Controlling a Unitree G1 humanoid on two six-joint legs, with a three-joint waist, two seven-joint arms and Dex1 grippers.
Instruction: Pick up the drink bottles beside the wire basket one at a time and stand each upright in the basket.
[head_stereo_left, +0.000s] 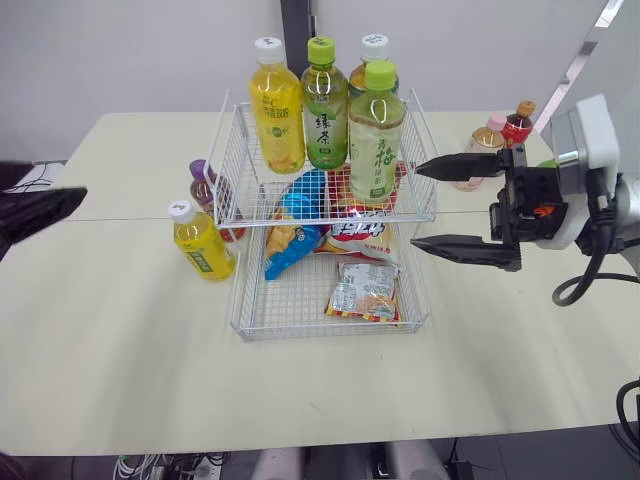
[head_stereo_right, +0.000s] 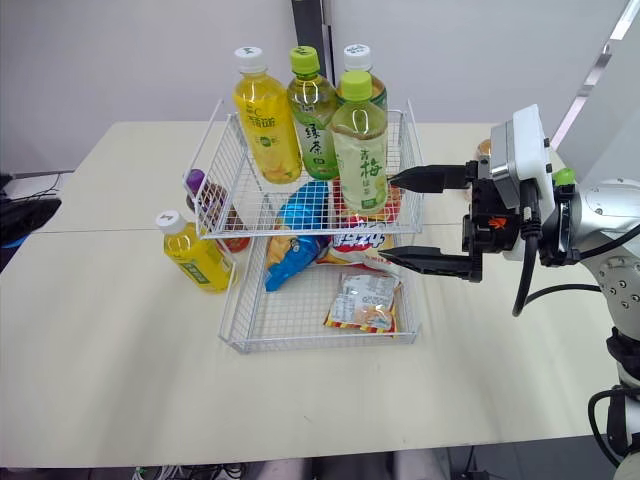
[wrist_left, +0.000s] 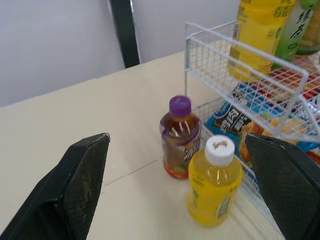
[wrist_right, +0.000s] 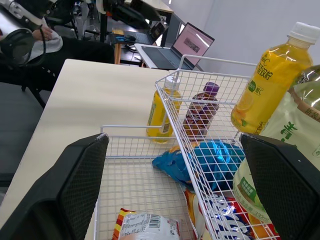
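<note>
1. Two small bottles stand on the tabletop (head_stereo_left: 130, 350) just beside the wire basket (head_stereo_left: 330, 334), on the robot's left: a yellow bottle (head_stereo_left: 203, 245) with a white cap, and a purple-capped tea bottle (wrist_left: 180, 137) close behind it.
2. Two more stand near the basket's right side: a pink-capped bottle (head_stereo_left: 480, 150) and a red bottle (head_stereo_left: 518, 122).
3. The upper tier already holds four tall bottles, all upright. The pale green one (head_stereo_left: 375, 135) is at the front right. Snack packets (head_stereo_left: 365, 290) lie in the lower tier.
4. Right pincer (head_stereo_left: 416, 205): released and empty, fingers spread wide beside the basket's right wall.
5. Left pincer (wrist_left: 175, 142): released and empty, well left of the basket, its fingers framing the yellow and purple-capped bottles from a distance.
6. Judged step: between picks, four in and four out.
7. Next move likely needs the left pincer to advance on the yellow bottle, the nearer one, and clench on its body without knocking its neighbour. It then has to lift clear over the upper rim.
</note>
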